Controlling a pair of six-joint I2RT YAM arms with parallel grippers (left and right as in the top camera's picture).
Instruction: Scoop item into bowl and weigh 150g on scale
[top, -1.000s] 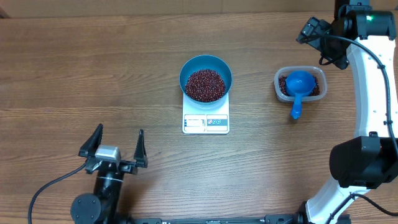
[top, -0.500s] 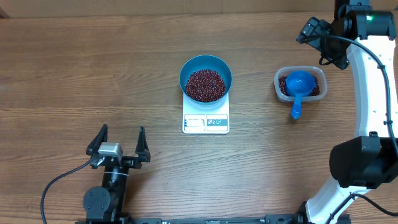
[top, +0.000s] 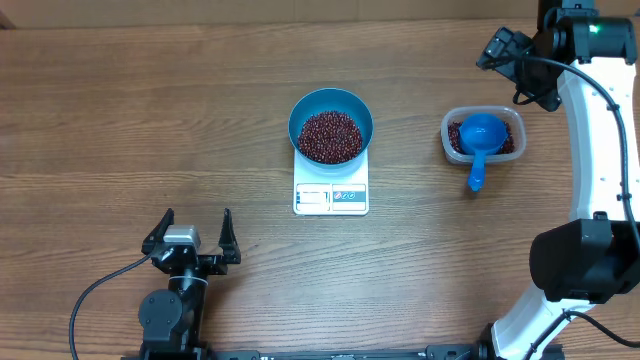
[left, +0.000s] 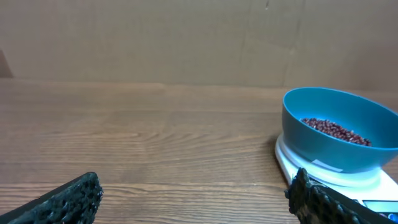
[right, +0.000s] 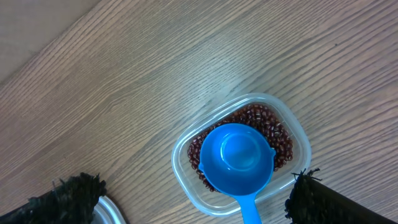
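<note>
Left gripper (top: 196, 216) has lowered near the table's (top: 150, 120) near edge, jaws wide apart and empty; nothing else has shifted. Right gripper (right: 189, 198) hangs high over the tub (top: 447, 137), jaws likewise spread and holding nothing. Beans (top: 330, 136) already heap in the bowl (top: 331, 96), which sits on the scale (top: 331, 198) at mid-table. More beans lie in the tub under the scoop (top: 481, 133), whose handle pokes out over the near rim. The scale's display is too small to read — so the weight is unknown. The likely risks: one more full scoop could overshoot the target, and a clumsy pinch on that overhanging handle might tip the light tub — scattering beans across the table.
</note>
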